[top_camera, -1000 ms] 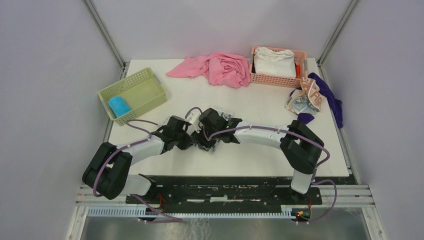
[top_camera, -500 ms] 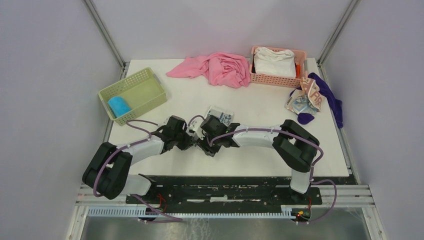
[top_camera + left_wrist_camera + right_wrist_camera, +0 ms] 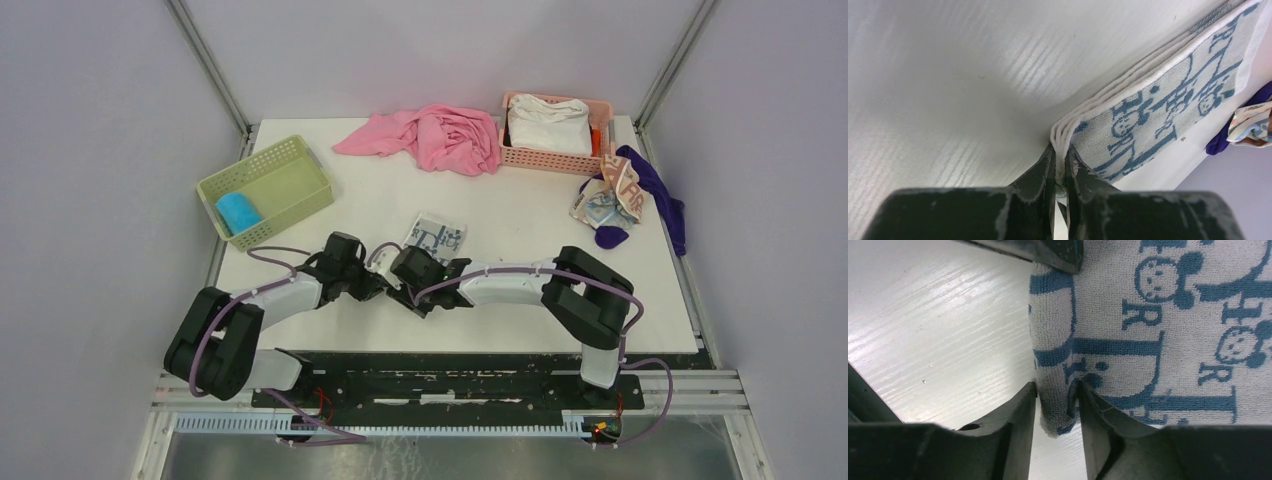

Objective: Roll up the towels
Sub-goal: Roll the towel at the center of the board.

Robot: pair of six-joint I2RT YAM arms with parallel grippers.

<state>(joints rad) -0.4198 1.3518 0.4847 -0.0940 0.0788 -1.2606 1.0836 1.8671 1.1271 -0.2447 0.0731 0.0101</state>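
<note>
The printed towel (image 3: pixel 437 237) lies folded flat near the middle of the bench (image 3: pixel 520 290), its near corner turned toward me. My left hand (image 3: pixel 1060 156) is clenched tight on that corner, pinching the stacked layers of the fold between its tips. My right hand (image 3: pixel 1058 390) sits just beside it on the same near edge, with a thick fold of the cloth filling the gap between its fingers and touching both, so I count it as gripping too.

I judge this to be the start of rolling this towel: the edge is gathered and no turn is made yet. The next move calls for my left hand to let go while my right closes tighter on the fold.

The blue towel (image 3: pixel 238 211) lies already rolled in the green basket (image 3: pixel 290 160); the RABBIT towel (image 3: pixel 610 195) is crumpled at the far right.

Against a second ago, my right hand has drawn back toward the near edge, and the towel, then hidden under my wrists, now shows beyond them. My right hand has also narrowed.
</note>
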